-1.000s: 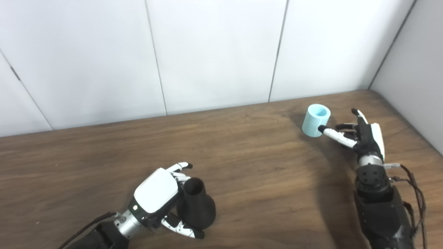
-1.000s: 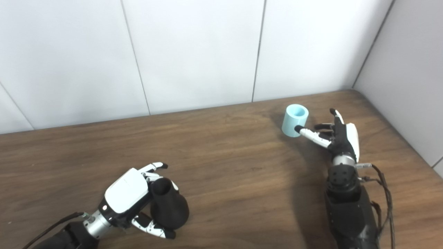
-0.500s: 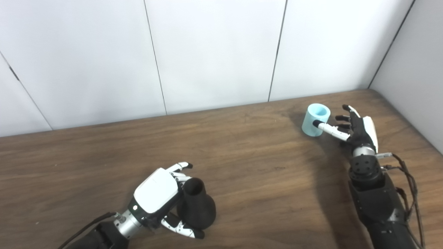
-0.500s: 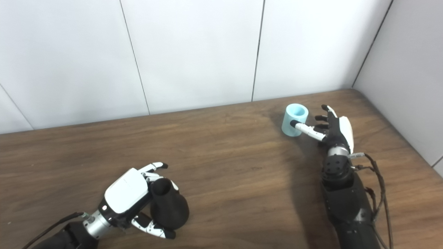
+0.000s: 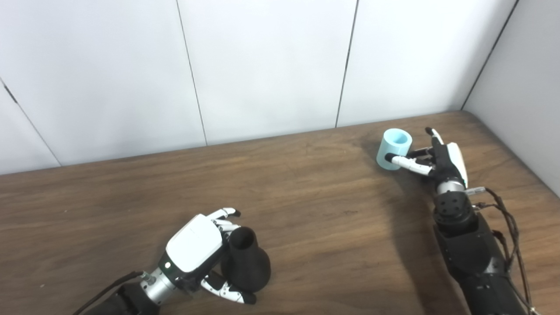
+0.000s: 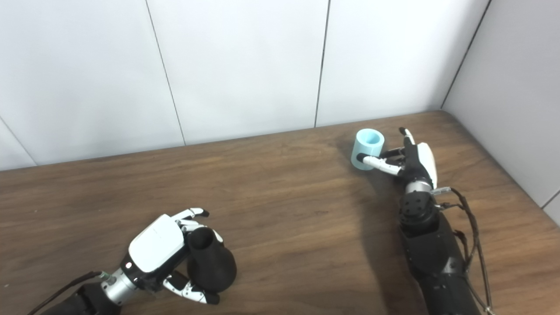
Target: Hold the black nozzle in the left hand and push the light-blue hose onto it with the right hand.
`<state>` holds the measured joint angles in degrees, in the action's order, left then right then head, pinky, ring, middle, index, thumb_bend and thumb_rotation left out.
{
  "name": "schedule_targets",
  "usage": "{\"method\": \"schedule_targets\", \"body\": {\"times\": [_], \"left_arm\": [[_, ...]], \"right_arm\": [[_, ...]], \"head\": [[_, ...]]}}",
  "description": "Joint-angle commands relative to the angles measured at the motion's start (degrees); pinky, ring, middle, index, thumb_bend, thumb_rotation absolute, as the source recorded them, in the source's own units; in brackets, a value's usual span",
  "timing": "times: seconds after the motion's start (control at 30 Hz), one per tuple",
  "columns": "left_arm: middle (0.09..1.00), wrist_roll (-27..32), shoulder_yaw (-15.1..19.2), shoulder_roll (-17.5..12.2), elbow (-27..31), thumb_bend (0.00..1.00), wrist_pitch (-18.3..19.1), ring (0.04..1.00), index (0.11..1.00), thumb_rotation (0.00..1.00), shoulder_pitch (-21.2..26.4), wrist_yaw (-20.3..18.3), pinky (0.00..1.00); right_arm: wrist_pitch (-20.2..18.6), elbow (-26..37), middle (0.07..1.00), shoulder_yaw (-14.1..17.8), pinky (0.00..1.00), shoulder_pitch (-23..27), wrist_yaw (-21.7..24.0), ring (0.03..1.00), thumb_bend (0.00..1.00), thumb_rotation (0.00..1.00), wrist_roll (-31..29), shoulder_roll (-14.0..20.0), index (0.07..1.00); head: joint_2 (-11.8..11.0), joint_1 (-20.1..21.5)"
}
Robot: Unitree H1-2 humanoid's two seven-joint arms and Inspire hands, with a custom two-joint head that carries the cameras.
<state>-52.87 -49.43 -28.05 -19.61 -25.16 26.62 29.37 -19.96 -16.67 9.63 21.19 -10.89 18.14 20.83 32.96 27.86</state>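
Left hand (image 5: 194, 251) is wrapped round the black nozzle (image 5: 245, 261), which stands upright on the table (image 5: 306, 210), narrow neck up. Light-blue hose (image 5: 393, 148) stands well apart from the nozzle, beyond it toward the far right corner. Right hand (image 5: 439, 159) sits just beside the hose, one finger (image 5: 402, 161) across its front; fingers spread, not grasping yet. Best move: close thumb and fingers round the hose wall, firm but no squashing, lift straight, keep bore clear.
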Motion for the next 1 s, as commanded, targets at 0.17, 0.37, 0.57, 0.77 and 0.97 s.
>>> {"method": "schedule_targets", "body": {"times": [0.17,0.37,0.57,0.77,0.97], "left_arm": [[0.433,-5.9,-6.0,-1.3,-4.6,0.52,-0.8,0.516,0.521,0.0,-11.9,-7.5,0.76],[0.443,-6.3,-6.1,-1.1,-4.9,0.52,-0.9,0.519,0.521,0.0,-11.8,-7.3,0.76],[0.433,-6.3,-6.1,-1.0,-5.2,0.52,-1.0,0.513,0.521,0.0,-11.8,-7.3,0.76],[0.429,-6.3,-6.1,-0.9,-5.0,0.52,-0.9,0.509,0.517,0.0,-11.9,-7.1,0.76],[0.43,-6.4,-6.1,-0.8,-5.3,0.52,-0.8,0.515,0.52,0.0,-11.8,-7.1,0.76]], "right_arm": [[4.5,-0.7,0.48,-4.2,0.31,3.6,1.9,0.424,1.0,0.4,-0.1,0.7,0.929],[5.5,-1.2,0.52,-5.1,0.33,3.9,2.3,0.473,1.0,0.38,-1.1,0.3,0.936],[6.2,-2.6,0.78,-6.2,0.59,4.4,1.9,0.741,1.0,0.36,-0.6,0.2,0.901],[6.8,-3.2,0.846,-7.1,0.75,4.6,1.7,0.824,1.0,0.37,-0.3,0.3,0.87],[7.1,-3.7,0.906,-8.0,0.78,4.9,5.1,0.872,1.0,0.39,-1.8,0.7,0.907]], "head": [[-0.1,-0.2],[-0.1,-0.4],[0.0,-0.5],[0.0,-0.6],[-0.2,-0.7]]}}
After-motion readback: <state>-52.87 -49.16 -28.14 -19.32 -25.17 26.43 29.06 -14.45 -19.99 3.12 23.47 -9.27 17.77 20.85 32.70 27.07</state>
